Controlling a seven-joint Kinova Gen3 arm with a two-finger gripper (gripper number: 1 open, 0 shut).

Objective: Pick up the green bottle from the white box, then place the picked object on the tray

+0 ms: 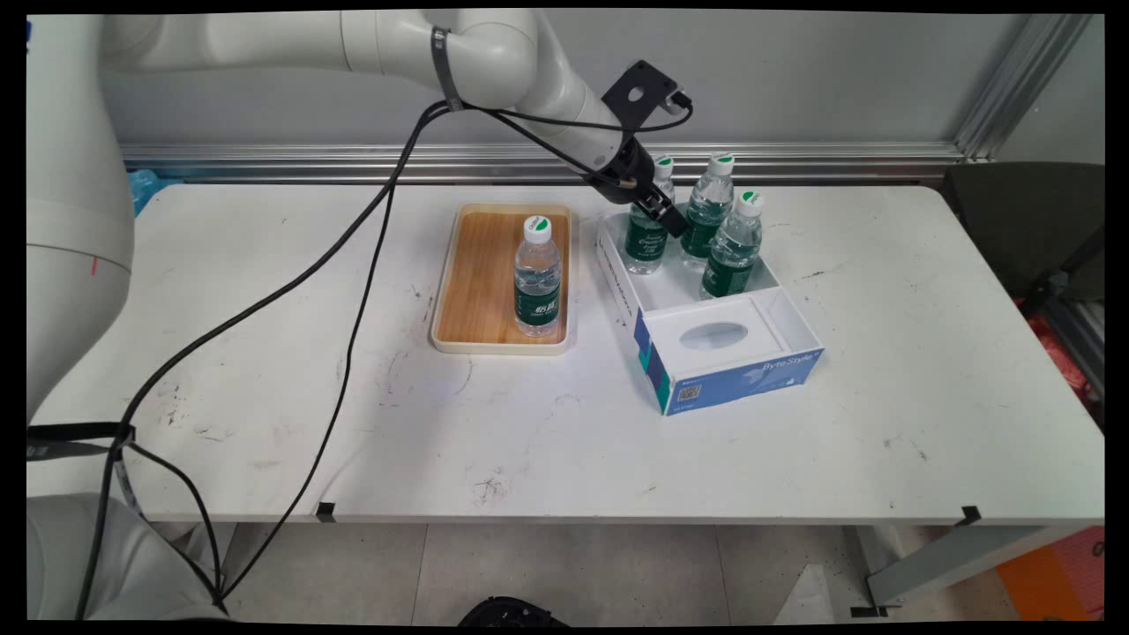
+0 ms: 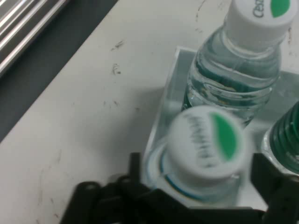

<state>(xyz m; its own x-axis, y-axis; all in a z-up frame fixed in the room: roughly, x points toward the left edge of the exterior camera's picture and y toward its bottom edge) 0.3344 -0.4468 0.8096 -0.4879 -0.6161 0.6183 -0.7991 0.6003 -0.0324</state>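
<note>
My gripper (image 2: 198, 170), fingers spread around a bottle (image 2: 205, 144) in the box (image 1: 706, 331); one bottle stands on the tray (image 1: 481, 273).

place: robot lab | evidence: scuffed white bench (image 1: 564, 423); aluminium-framed grey wall panel (image 1: 794, 79); white robot arm (image 1: 494, 53); tiled floor (image 1: 564, 564)

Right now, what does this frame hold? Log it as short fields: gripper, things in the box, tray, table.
gripper: gripper straddles the cap and neck of the left bottle, a finger on each side; contact unclear
box: white and blue cardboard box, open, holding three upright water bottles at its far end
other bottles in box: back bottle, right bottle
tray: wooden tray with one upright bottle
table: white table
</note>
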